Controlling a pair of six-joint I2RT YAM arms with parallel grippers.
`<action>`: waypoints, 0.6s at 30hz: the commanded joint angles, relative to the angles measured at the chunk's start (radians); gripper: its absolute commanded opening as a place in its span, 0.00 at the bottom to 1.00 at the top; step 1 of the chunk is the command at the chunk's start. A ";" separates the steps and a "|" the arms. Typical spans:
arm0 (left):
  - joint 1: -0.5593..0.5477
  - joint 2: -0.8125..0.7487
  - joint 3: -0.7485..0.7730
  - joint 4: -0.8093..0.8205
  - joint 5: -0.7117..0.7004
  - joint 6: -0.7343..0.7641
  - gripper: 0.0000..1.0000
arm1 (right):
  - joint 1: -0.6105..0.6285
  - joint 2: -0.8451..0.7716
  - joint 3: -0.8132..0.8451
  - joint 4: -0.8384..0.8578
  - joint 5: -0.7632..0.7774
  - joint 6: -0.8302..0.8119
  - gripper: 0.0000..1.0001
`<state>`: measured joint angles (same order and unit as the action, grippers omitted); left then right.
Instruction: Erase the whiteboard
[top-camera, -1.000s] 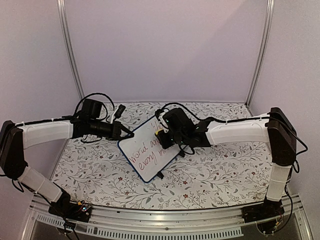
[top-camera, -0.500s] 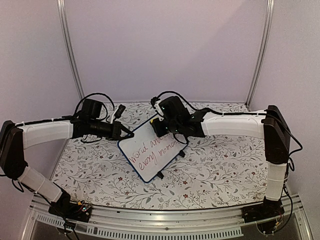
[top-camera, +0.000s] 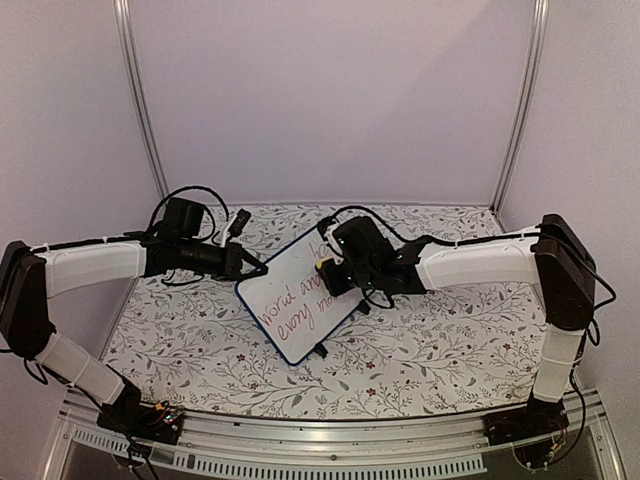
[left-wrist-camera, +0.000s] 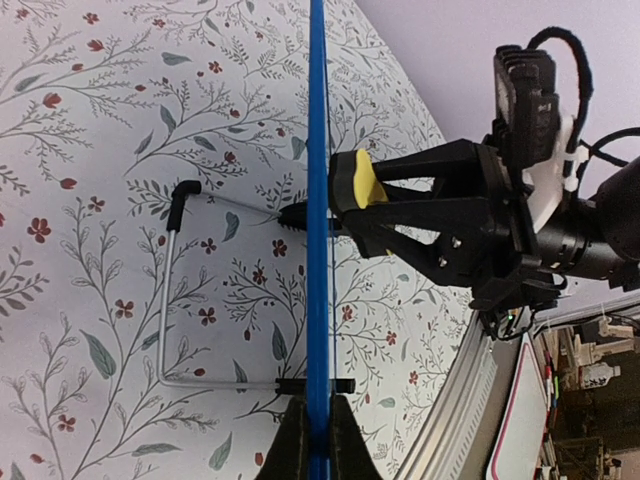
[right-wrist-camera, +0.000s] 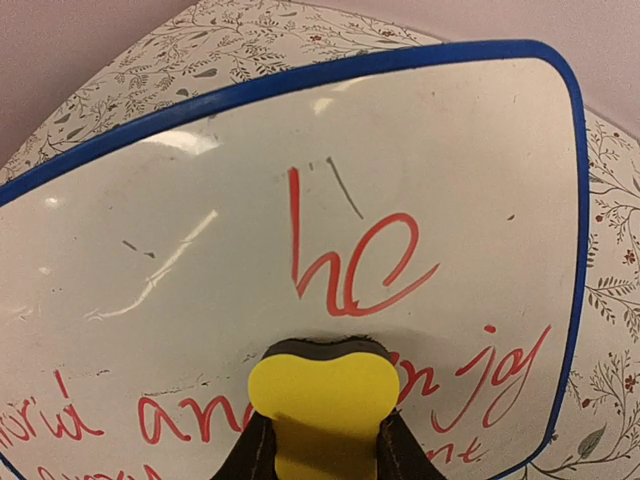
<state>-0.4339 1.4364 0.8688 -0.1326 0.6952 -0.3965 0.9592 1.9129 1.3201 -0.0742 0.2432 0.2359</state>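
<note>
Whiteboard (top-camera: 296, 300), long axis diagonal; left pincer (left-wrist-camera: 317, 442) clamps its frame, right pincer (right-wrist-camera: 321, 455) clamps eraser (right-wrist-camera: 322, 392)

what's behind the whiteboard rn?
The left wrist view shows a bent wire stand with a black tip, attached to the back of the whiteboard, and the floral table beyond it. In the top view the board itself covers most of that.

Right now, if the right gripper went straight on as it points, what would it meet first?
The written face of the whiteboard; the yellow eraser in the right gripper seems to touch it.
</note>
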 joint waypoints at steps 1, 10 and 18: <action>-0.010 -0.016 0.001 0.012 0.053 0.018 0.00 | -0.006 0.004 -0.010 -0.047 -0.027 0.013 0.17; -0.009 -0.019 0.001 0.013 0.052 0.021 0.00 | -0.007 0.054 0.149 -0.082 -0.008 -0.031 0.17; -0.009 -0.024 0.001 0.012 0.052 0.020 0.00 | -0.007 0.065 0.140 -0.090 -0.037 -0.021 0.17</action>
<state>-0.4339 1.4357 0.8684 -0.1314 0.7033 -0.3962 0.9588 1.9537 1.4773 -0.1501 0.2310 0.2165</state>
